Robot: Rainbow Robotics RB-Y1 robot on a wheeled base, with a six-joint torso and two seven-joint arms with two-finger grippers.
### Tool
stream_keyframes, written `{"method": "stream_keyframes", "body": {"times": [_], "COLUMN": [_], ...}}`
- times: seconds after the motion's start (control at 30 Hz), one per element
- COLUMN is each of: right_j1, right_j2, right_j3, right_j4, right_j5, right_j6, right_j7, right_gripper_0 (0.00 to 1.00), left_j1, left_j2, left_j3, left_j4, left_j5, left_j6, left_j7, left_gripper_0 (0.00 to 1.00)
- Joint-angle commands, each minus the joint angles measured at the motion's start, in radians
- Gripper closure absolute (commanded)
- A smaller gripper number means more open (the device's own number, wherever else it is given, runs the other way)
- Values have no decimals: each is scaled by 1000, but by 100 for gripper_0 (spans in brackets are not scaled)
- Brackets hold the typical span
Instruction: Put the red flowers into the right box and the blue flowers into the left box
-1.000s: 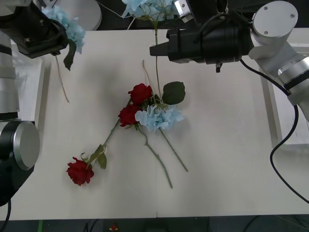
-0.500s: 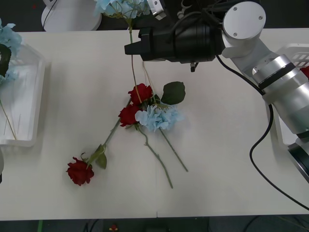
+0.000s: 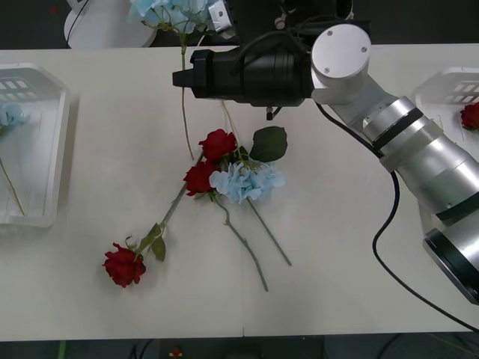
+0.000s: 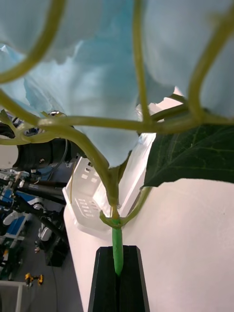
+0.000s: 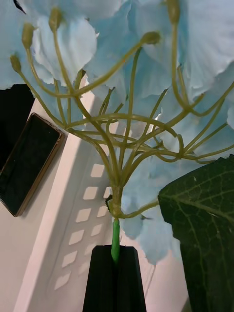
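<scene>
Right arm stretched leftward across the table's far side, right hand (image 4: 118, 280) pinching a blue flower (image 3: 166, 13) stem — left hand (image 5: 115, 278) likewise.

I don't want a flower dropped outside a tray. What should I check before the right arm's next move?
1. Grip of the right gripper: ok, fingers shut on a blue flower by its stem.
2. Grip of the left gripper: ok, fingers shut on the second blue flower by its stem.
3. Right arm's flower above the left box: not ok, it hangs at the far edge of the table, short of the box.
4. Room in the left box: ok, mostly bare floor.
5. Hanging stem clear of the red flowers: cannot tell, its tip ends beside the upper one.
</scene>
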Motion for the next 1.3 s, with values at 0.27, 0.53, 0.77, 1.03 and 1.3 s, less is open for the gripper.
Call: {"method": "stream_keyframes", "body": {"times": [0.27,0.53,0.77,1.03,1.3], "right_j1": [-61,-61,-61,-64,-64], "right_j2": [35,35,37,37,46], "right_j3": [10,11,11,10,11], "right_j4": [-11,-11,-11,-11,-11], "right_j5": [-9,-7,-9,-9,-9], "right_j6": [-7,-7,-9,-13,-21], "right_j7": [46,48,48,48,48], "right_gripper_0": [100,100,100,100,100], "left_j1": [5,5,5,26,221], "left_j2": [84,106,146,192,193], "left_j3": [16,17,17,17,1], "left_j4": [176,96,-82,-186,-286], "left_j5": [-8,176,379,756,1213], "left_j6": [-186,-10,271,498,439], "left_j7": [-18,-30,-50,-67,-225], "left_gripper_0": [80,14,6,0,0]}}
